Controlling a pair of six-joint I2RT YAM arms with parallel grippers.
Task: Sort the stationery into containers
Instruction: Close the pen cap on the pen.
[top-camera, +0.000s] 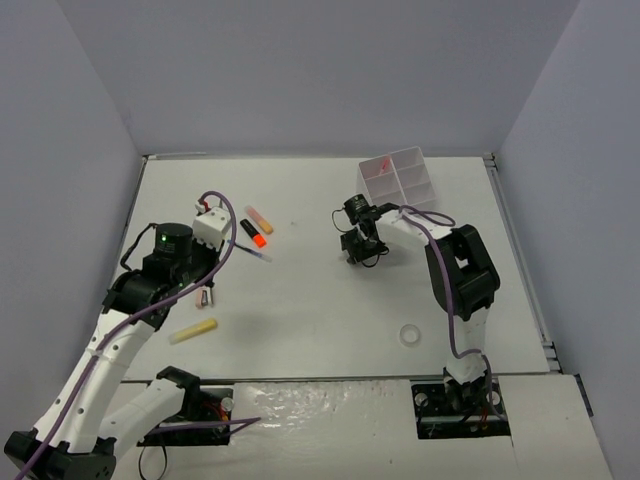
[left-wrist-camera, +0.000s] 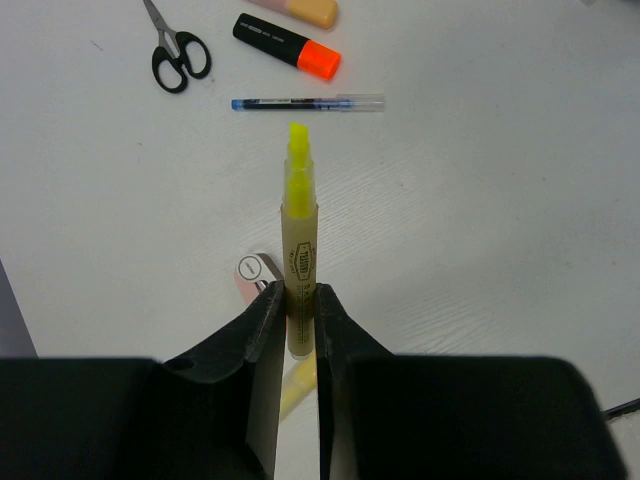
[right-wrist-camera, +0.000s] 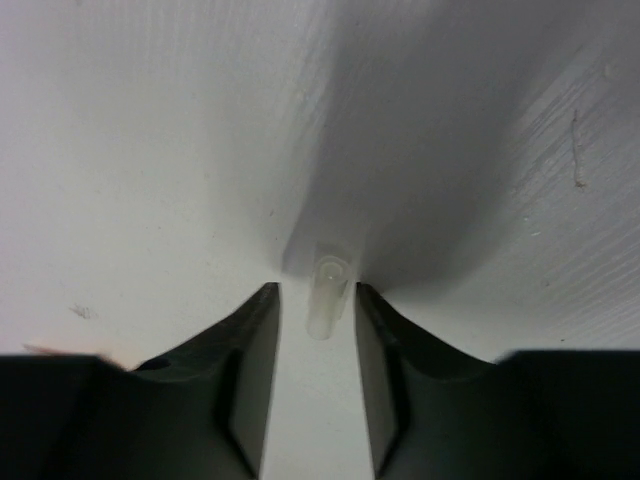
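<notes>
Left pincer (left-wrist-camera: 297, 292) clamps a yellow highlighter (left-wrist-camera: 298, 200), tip toward twelve o'clock; blue pen (left-wrist-camera: 300, 103) lies beyond; right pincer (right-wrist-camera: 315, 288) stands narrowly apart, clear tube (right-wrist-camera: 328, 295) between its tips; organiser box (top-camera: 398, 180) at one o'clock.

Translucent yellow plastic highlighter (left-wrist-camera: 299, 225): bright yellow tip, dark print on the barrel.
Stubby black highlighter (left-wrist-camera: 287, 46): black body, orange cap.
Rounded peach highlighter (left-wrist-camera: 308, 10): pale pink body, pale orange cap.
Thin blue pen (left-wrist-camera: 305, 102): blue barrel, clear cap.
Small black-handled scissors (left-wrist-camera: 175, 55): black loops, silver blades.
White tape ring (top-camera: 409, 335): white throughout.
White plastic organiser box (top-camera: 398, 180): white walls, with a thin pink item (top-camera: 383, 163) showing inside.
Flat table top (top-camera: 330, 300): plain white, with pale grey-lilac walls (top-camera: 300, 70) around it.
</notes>
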